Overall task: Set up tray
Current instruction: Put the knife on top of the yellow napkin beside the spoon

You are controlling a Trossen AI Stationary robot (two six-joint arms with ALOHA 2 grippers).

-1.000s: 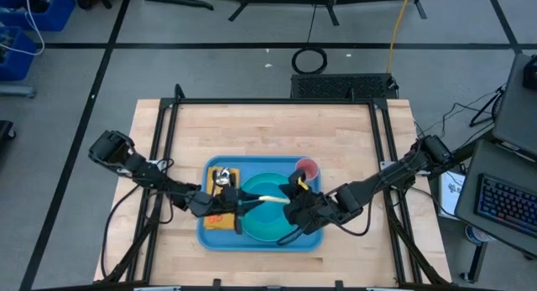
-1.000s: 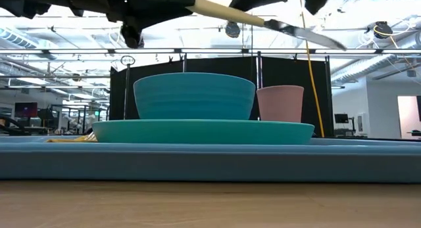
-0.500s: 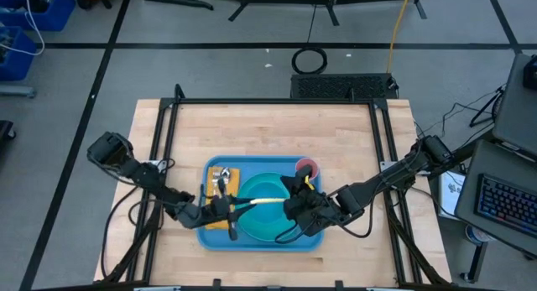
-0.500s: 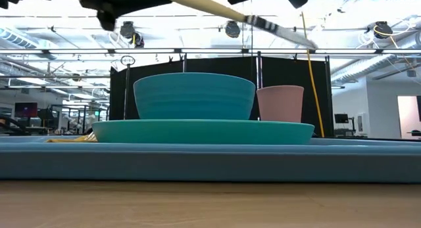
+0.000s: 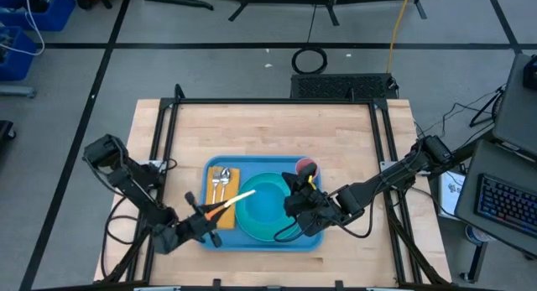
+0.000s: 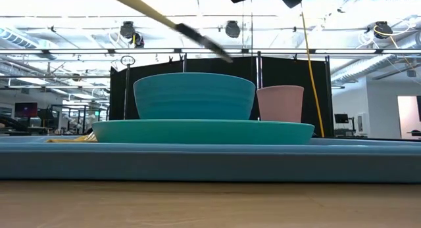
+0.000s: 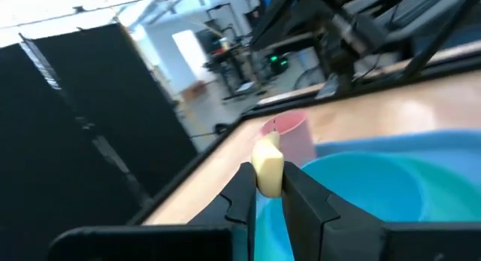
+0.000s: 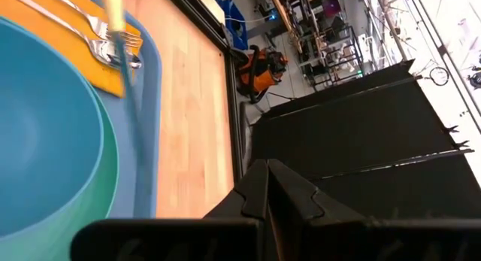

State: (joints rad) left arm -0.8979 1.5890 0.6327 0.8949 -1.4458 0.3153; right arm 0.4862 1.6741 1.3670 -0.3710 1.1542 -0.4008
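**Left gripper holds a knife above the tray's near-left corner**

High view: the tray [image 5: 312, 239] lies on the wooden table [image 5: 268, 132], towards its front edge and between the two arms. On it sit a teal plate [image 5: 264, 234] carrying a blue bowl [image 5: 264, 205], a pink cup [image 5: 305, 167] at the far right corner, and an orange napkin [image 5: 221, 197] along the left side with a fork and spoon [image 5: 220, 179] lying on it. The left gripper [image 5: 204, 218] is at the tray's near-left corner, clamped on the cream handle of a knife [image 5: 233, 200] that slants out over the napkin towards the bowl. The right gripper [image 5: 295, 203] hovers over the right part of the plate, just beside the bowl.

Low view: the tray's rim [image 6: 210, 159] spans the picture, with the plate [image 6: 204, 131], bowl [image 6: 194, 95] and cup [image 6: 280, 103] on it. The knife [image 6: 172, 23] crosses overhead, tilted, clear of the bowl.

Left wrist view: the fingers [image 7: 242, 187] pinch the cream handle [image 7: 268, 167] narrowly; beyond it are the cup [image 7: 289, 135], the bowl [image 7: 361, 187] and the tray [image 7: 451, 137].

Right wrist view: the fingers [image 8: 257, 187] are pressed together with nothing between them. Beyond them show the bowl [image 8: 41, 141], the napkin [image 8: 68, 43], the fork [image 8: 105, 37] and the tray's edge [image 8: 146, 125].
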